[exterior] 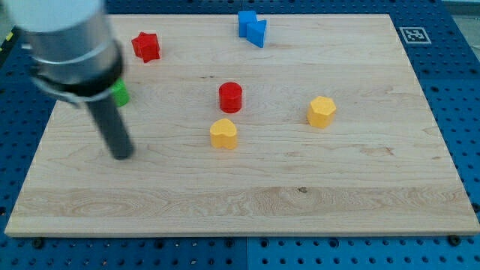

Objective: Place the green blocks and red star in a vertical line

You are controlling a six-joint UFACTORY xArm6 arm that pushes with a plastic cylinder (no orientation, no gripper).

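Observation:
The red star [146,46] lies near the view's top left of the wooden board [247,195]. A green block [120,93] shows just below it, mostly hidden behind my arm; its shape cannot be made out, and no second green block shows. My tip [121,155] rests on the board at the left, below the green block and well left of the yellow blocks.
A red cylinder [230,97] sits mid-board with a yellow heart-like block [223,133] just below it. A yellow hexagon [321,112] lies to the right. Two blue blocks [252,27] touch each other at the top edge. Blue pegboard surrounds the board.

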